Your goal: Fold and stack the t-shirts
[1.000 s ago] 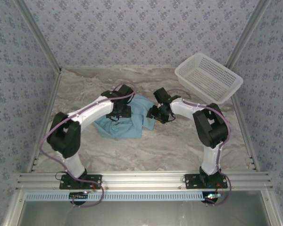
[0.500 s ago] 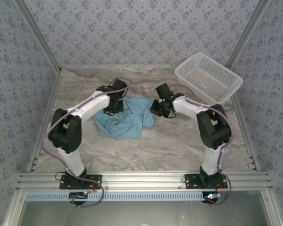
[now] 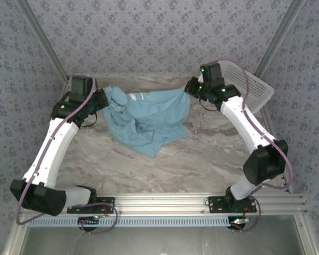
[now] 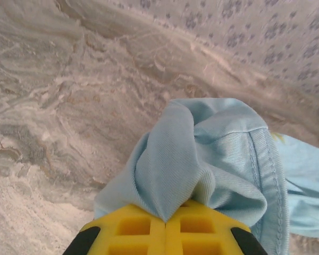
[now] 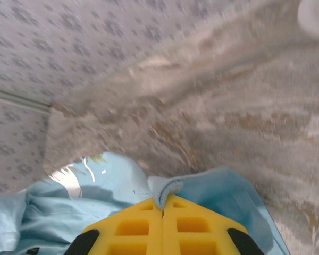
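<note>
Look, the left gripper [image 4: 165, 220] at ten o'clock and the right gripper [image 5: 162, 208] at two each clamp a bunched edge of the limp, light blue cloth t-shirt [image 3: 149, 119], which sags softly between them.

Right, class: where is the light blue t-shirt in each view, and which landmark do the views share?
Top external: t-shirt stretched across the far middle of the marbled tabletop.
Left wrist: t-shirt bunched at lower centre, pinched in the yellow jaws.
Right wrist: t-shirt along the bottom, hem pinched in the yellow jaws.
Shared landmark: the marbled tabletop meeting the patterned wall.
</note>
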